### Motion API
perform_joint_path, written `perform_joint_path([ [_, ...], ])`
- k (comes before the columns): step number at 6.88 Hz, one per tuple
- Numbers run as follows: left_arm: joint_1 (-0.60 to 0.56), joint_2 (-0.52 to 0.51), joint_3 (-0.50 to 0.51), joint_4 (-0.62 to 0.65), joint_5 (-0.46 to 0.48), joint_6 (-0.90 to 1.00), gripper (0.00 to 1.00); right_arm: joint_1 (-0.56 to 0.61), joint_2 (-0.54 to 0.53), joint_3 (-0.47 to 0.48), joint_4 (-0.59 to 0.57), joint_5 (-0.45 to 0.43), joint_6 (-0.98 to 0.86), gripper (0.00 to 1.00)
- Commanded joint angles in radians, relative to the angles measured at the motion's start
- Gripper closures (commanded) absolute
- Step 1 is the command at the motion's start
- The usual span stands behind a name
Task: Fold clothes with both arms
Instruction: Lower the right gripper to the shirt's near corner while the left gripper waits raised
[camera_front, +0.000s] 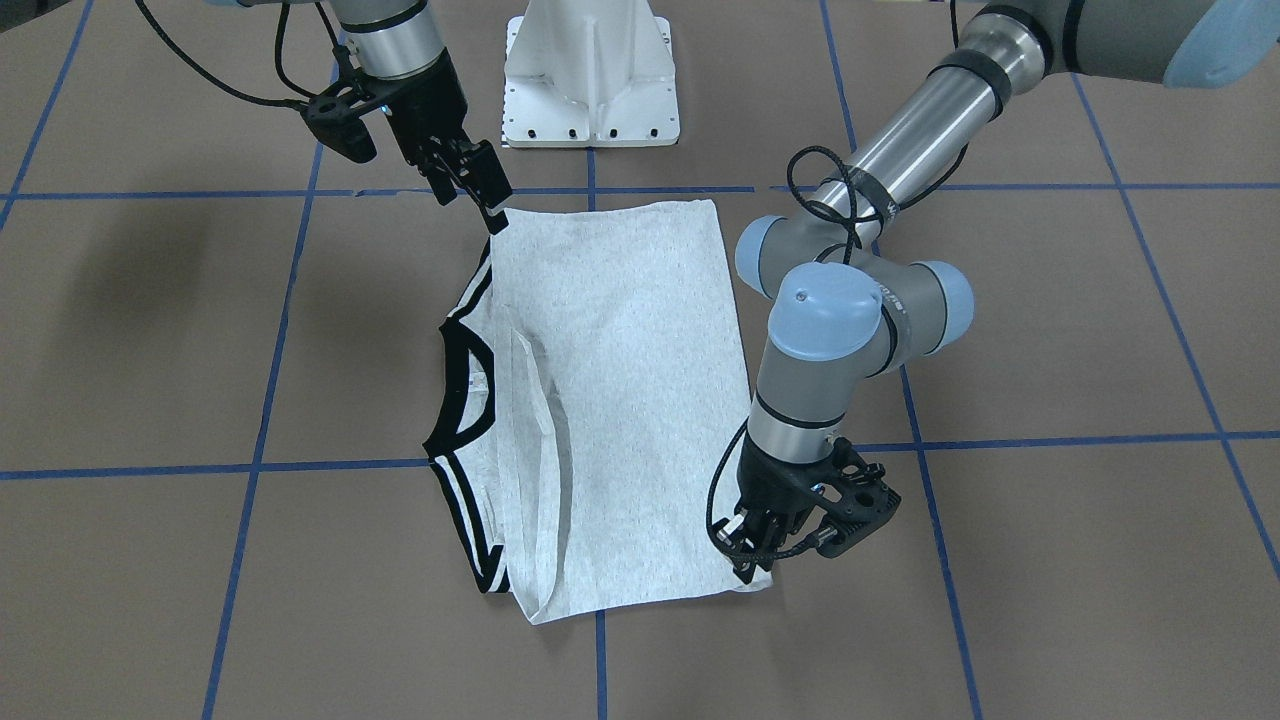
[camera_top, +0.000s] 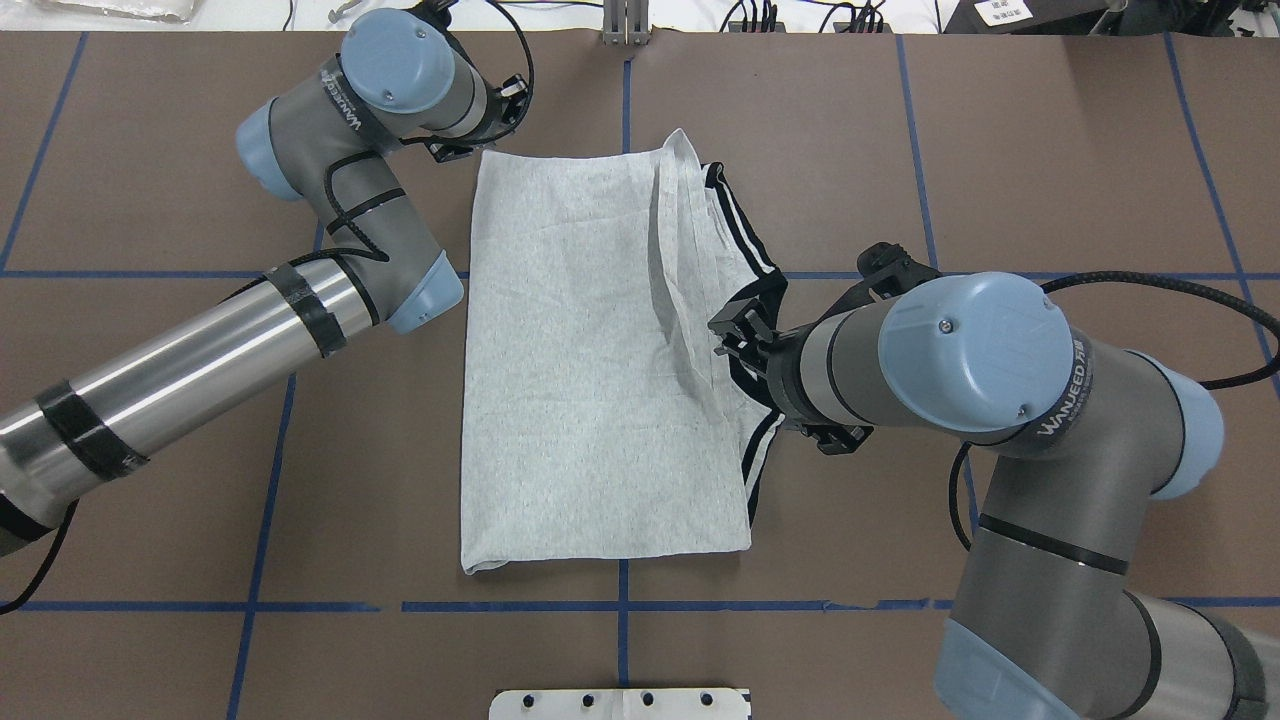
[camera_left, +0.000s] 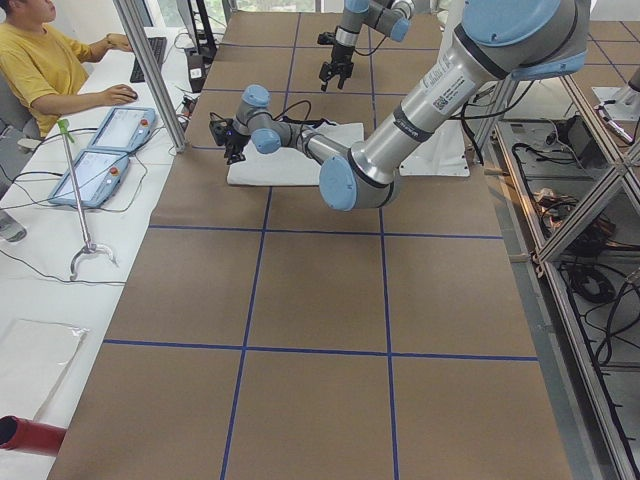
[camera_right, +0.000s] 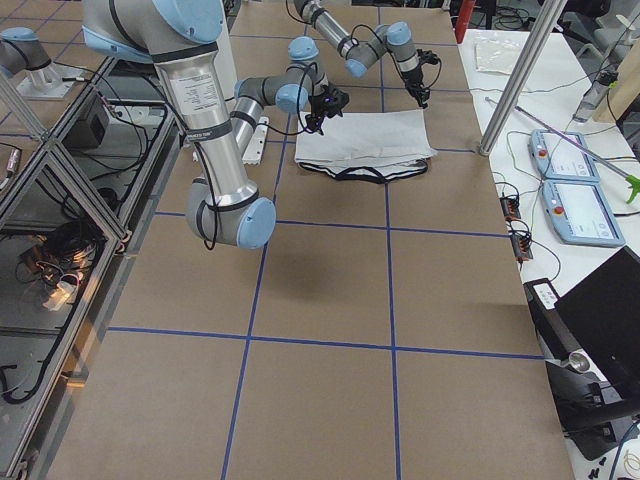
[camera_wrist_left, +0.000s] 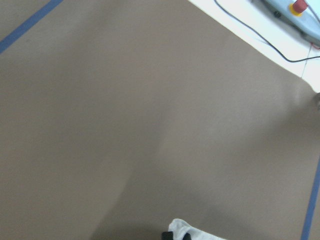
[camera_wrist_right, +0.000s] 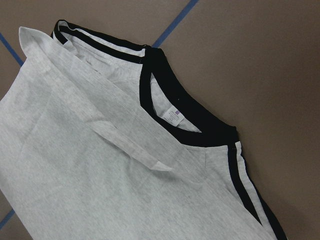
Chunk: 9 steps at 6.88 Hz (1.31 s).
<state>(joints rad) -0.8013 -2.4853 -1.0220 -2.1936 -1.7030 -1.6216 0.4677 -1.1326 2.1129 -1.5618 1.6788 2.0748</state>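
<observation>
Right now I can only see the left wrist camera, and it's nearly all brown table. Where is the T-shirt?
Observer: The T-shirt lies folded on the table. Your left gripper is at its far corner, opposite the collar side.
Operator: Where's the other gripper?
Observer: The right gripper hovers over the black collar side, holding nothing.
Operator: Is the shirt all flat?
Observer: Not quite. A loose fold sticks up next to the collar.
</observation>
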Motion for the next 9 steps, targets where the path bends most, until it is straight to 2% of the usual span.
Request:
perform_joint_path([
  [1, -0.015, 0.032, -0.077, -0.011, -0.056, 0.020, 0.23, -0.020, 0.001, -0.001, 0.000, -0.039, -0.002, 0.00],
  [2, -0.019, 0.133, -0.227, -0.006, -0.131, 0.020, 0.23, -0.062, 0.002, -0.011, 0.000, -0.109, 0.001, 0.00],
  [3, -0.027, 0.235, -0.354, -0.006, -0.136, 0.020, 0.23, -0.098, 0.008, -0.052, 0.003, -0.179, 0.004, 0.00],
  [4, -0.032, 0.280, -0.418, 0.000, -0.138, 0.022, 0.23, -0.125, 0.020, -0.097, 0.005, -0.201, 0.011, 0.00],
  [6, -0.032, 0.307, -0.449, 0.003, -0.138, 0.020, 0.23, -0.173, 0.048, -0.175, 0.005, -0.240, 0.078, 0.00],
  [9, -0.032, 0.305, -0.449, 0.003, -0.138, 0.020, 0.23, -0.218, 0.017, -0.191, 0.003, -0.254, 0.080, 0.00],
])
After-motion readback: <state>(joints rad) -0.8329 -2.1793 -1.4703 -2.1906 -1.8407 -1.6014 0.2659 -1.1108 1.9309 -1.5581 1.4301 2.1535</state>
